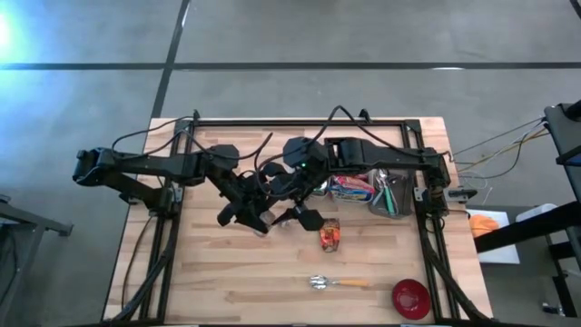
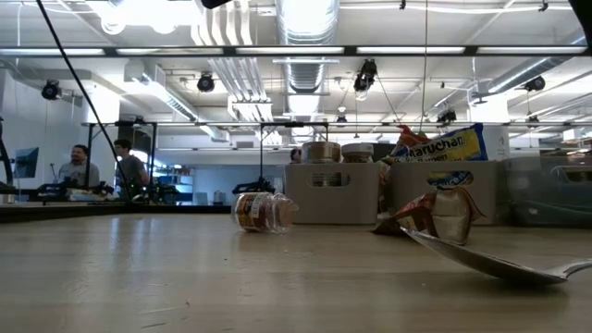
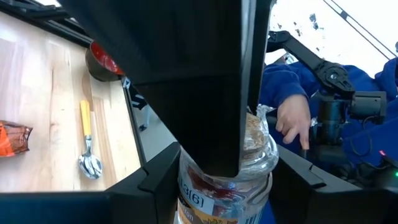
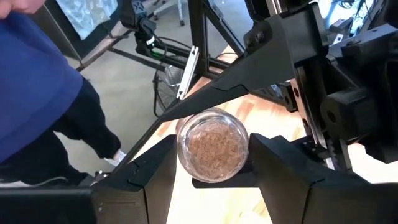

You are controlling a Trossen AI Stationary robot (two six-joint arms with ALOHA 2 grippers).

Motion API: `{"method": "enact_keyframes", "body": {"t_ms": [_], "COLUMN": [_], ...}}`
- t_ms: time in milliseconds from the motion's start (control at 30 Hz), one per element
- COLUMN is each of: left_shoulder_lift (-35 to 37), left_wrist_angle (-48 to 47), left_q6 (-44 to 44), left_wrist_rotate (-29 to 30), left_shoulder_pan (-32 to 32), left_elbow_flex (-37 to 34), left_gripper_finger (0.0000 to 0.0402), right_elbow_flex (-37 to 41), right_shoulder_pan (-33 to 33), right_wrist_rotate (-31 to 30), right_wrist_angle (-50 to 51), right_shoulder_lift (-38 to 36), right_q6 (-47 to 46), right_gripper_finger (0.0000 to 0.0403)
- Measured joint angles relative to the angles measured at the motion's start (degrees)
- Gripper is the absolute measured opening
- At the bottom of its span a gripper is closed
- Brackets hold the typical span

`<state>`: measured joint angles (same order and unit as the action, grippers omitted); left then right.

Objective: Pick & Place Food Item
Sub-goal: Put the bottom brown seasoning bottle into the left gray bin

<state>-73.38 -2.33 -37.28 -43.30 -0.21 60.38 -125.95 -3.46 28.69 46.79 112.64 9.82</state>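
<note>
A clear glass jar point(image 4: 213, 146) of brown grains with a label point(image 3: 193, 199) is up in the air over the middle of the table, between both grippers. My left gripper point(image 1: 247, 214) comes at it from the table's left and my right gripper point(image 1: 304, 216) from the right; only the left is shut on it. In the high view the arms hide the jar. An orange packet point(image 1: 329, 235) lies on the table just right of the grippers. A second jar point(image 2: 264, 211) lies on its side on the tabletop in the low view. My left gripper has the jar's labelled wall point(image 3: 184, 198) between its two fingers, lifted clear of the table. The right gripper's finger stands in front of most of the jar, so the rest of the hold is hidden. My right gripper has the jar's round wall point(image 4: 184, 149) between its two part-open fingers point(image 4: 155, 171), one on each side. The jar's round end of brown grains faces the wrist camera. The jar is clear of the table, and the left gripper's fingers cross above and below it.
A grey bin point(image 1: 386, 195) of packets stands at the right. A spoon with a yellow handle point(image 1: 338, 283) and a red bowl point(image 1: 410, 298) lie near the front edge. A person in blue point(image 3: 298, 93) stands beyond the table, one hand point(image 3: 292, 118) near it.
</note>
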Motion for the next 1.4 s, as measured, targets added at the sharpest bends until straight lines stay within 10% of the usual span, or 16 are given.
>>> {"method": "enact_keyframes", "body": {"t_ms": [733, 1400], "left_shoulder_lift": [-0.01, 0.04], "left_wrist_angle": [-0.46, -0.70], "left_q6": [3.03, 4.15], "left_wrist_rotate": [0.20, -0.25], "left_shoulder_pan": [0.00, -0.02], "left_elbow_flex": [-0.02, 0.29], "left_gripper_finger": [0.0181, 0.0181], "right_elbow_flex": [0.09, -0.07], "right_shoulder_pan": [-0.02, 0.11], "right_wrist_rotate": [-0.13, 0.09], "right_wrist_angle": [0.02, -1.35], "right_shoulder_lift": [0.00, -0.02], "right_q6": [0.55, -4.77], "right_gripper_finger": [0.0194, 0.0089]}}
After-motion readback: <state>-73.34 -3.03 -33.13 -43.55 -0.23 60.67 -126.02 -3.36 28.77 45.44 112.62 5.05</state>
